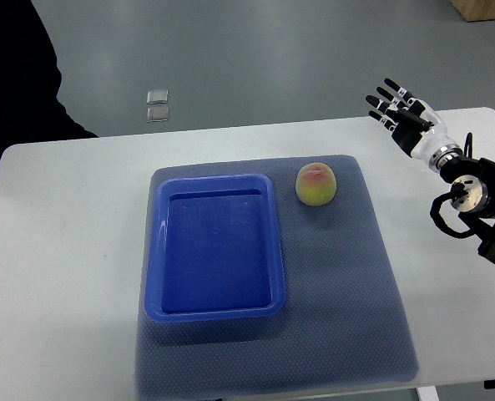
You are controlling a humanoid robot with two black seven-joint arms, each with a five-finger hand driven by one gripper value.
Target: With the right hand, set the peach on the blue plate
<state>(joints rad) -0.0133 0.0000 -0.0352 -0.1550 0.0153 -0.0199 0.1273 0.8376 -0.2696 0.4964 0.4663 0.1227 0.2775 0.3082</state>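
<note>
A yellow-green peach with a pink blush point(316, 184) sits on the grey mat, just right of the far right corner of the blue plate point(214, 247). The plate is a rectangular blue tray and holds nothing. My right hand point(395, 105) comes in from the right edge and hovers above the table's far right part, well to the right of the peach and beyond it. Its fingers are spread and hold nothing. The left arm does not show.
A grey mat point(347, 284) covers the middle of the white table point(63, 251). A dark shape point(17, 83), perhaps a person's clothing, stands at the far left. Two small square plates point(157, 105) lie on the floor beyond the table.
</note>
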